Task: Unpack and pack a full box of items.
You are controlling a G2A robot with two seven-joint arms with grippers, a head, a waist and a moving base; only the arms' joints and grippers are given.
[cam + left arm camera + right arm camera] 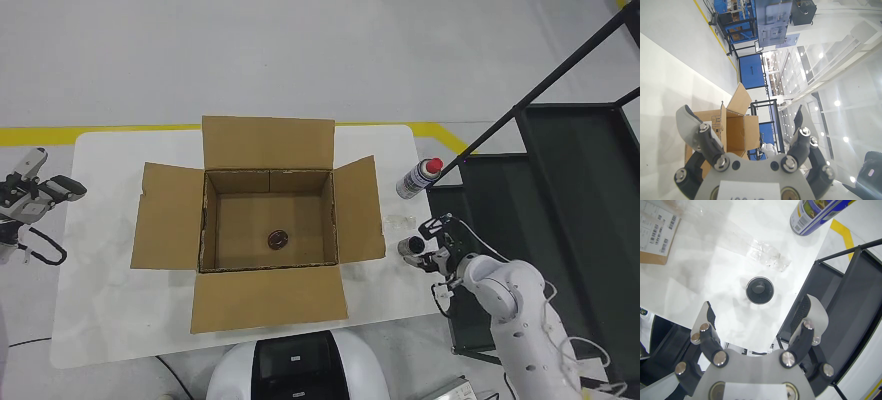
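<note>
right wrist view: right gripper [758, 303] fingers [806, 308] released over a black ring [760, 292] on the desk [725, 247], left gripper [742, 109] released too. seems packing; next, grasp the ring on the desk.

- We see a white table [100, 300] standing on a pale grey floor [300, 50].
- A yellow floor line [100, 130] runs past the table's twelve o'clock edge, from nine o'clock towards three.
- At three o'clock stands a black metal rack [560, 180].
- Farther off we make out blue partition panels [750, 71], a large screen [772, 22] and bright round ceiling lights [837, 103].
</note>
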